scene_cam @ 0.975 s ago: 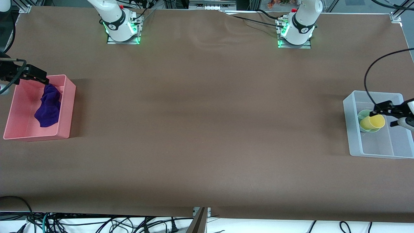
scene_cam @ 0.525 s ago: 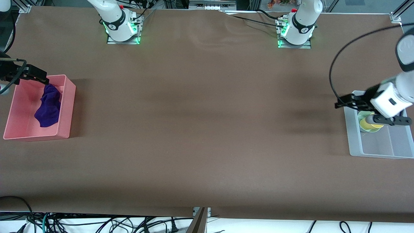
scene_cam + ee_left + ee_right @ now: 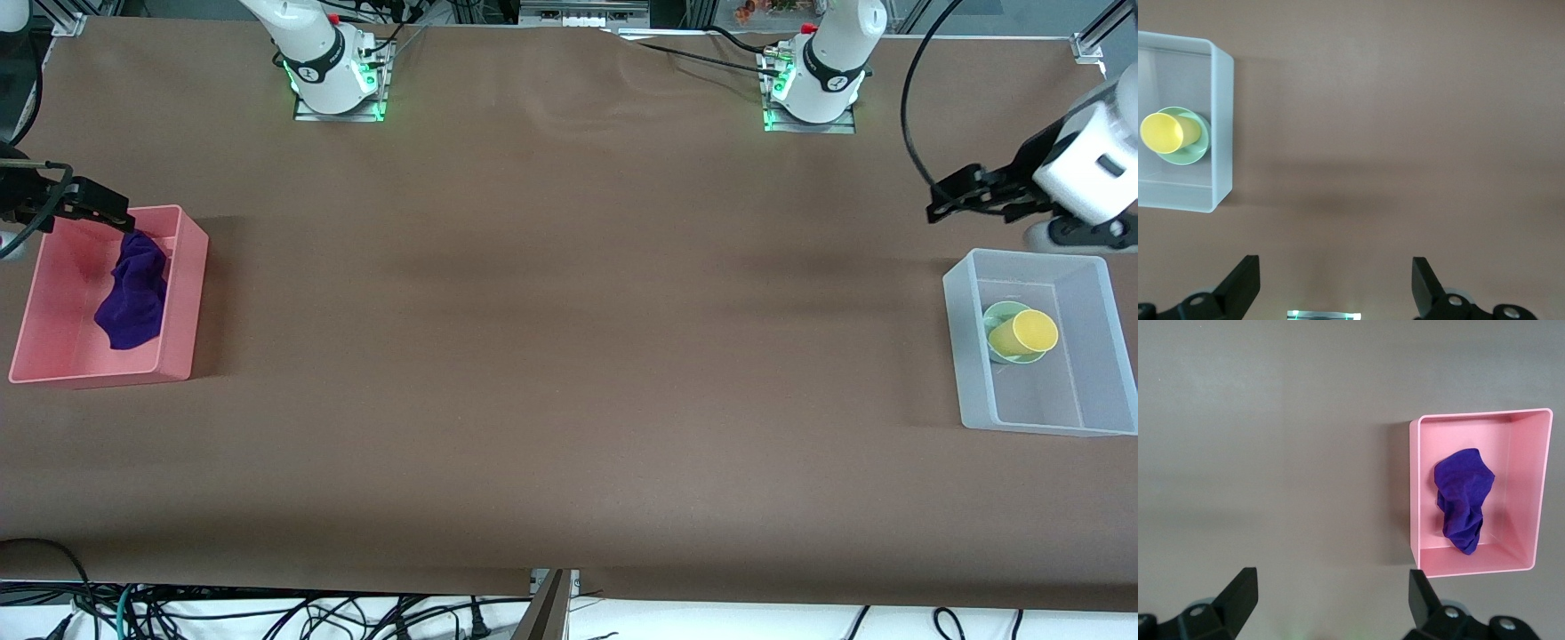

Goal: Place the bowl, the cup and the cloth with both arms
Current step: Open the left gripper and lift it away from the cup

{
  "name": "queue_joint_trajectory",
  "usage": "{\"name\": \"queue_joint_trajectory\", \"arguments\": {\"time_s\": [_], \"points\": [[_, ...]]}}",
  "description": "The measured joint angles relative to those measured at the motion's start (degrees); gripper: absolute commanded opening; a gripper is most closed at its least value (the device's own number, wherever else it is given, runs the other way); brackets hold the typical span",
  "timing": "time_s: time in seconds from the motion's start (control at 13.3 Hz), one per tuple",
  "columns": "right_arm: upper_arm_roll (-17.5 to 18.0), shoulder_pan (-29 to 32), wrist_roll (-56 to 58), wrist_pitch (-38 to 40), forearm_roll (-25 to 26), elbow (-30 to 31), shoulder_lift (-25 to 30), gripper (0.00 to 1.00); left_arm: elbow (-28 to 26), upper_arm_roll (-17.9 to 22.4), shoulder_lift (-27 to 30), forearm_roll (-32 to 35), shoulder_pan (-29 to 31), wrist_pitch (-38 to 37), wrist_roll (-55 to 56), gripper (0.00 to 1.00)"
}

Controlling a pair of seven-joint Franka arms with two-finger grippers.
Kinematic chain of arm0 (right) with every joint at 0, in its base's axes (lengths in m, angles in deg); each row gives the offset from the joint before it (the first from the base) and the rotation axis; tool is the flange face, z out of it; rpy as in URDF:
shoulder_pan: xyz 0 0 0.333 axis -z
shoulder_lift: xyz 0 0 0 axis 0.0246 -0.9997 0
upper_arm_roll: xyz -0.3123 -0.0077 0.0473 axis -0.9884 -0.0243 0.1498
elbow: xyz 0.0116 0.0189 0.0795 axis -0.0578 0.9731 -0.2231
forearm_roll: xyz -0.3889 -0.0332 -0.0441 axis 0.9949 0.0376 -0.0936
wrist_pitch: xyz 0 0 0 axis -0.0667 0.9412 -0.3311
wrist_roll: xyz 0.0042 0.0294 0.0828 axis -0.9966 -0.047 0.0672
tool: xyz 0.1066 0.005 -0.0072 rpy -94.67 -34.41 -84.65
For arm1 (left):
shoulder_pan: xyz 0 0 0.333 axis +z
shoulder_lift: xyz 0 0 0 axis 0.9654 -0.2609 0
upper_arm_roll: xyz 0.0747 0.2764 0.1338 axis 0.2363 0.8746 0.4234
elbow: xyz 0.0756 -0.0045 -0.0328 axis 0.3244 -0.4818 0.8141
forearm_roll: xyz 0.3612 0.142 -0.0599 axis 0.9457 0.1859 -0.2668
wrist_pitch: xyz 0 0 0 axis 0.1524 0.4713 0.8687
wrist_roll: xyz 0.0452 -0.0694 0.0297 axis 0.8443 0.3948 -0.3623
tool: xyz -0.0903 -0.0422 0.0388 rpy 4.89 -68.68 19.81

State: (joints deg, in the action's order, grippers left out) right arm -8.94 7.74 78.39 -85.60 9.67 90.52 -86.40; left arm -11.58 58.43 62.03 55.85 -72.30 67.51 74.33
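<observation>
The yellow cup (image 3: 1027,333) lies tilted in the mint-green bowl (image 3: 997,313), inside the clear bin (image 3: 960,356) at the left arm's end of the table. My left gripper (image 3: 944,197) is open and empty, up in the air over bare table beside that bin. The left wrist view shows the cup (image 3: 1165,132) in the bowl (image 3: 1198,151) and my left gripper (image 3: 1336,287). The purple cloth (image 3: 133,293) lies crumpled in the pink bin (image 3: 182,293). My right gripper (image 3: 123,219) is open and empty over the table by that bin. The right wrist view shows the cloth (image 3: 1463,497) and my right gripper (image 3: 1331,600).
The clear bin (image 3: 1223,127) and the pink bin (image 3: 1415,493) stand at the two ends of the brown table. The arm bases stand along the edge farthest from the front camera. Cables hang past the table's near edge.
My left gripper has risen out of the clear bin and moved toward the bases, leaving the cup in the bowl. The right arm has not moved.
</observation>
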Motion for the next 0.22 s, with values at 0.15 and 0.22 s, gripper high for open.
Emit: {"name": "queue_joint_trajectory", "arguments": {"time_s": [0.15,0.22], "points": [[0.02,-0.49,0.0,0.0,0.0,0.0,0.0,1.0,-1.03,1.42,0.24,0.0,-0.41,-0.01,-0.02,1.0],[0.05,-0.63,0.0,0.0,0.0,0.0,0.0,1.0,-1.54,1.49,0.23,0.0,-0.42,0.0,-0.02,1.0]]}}
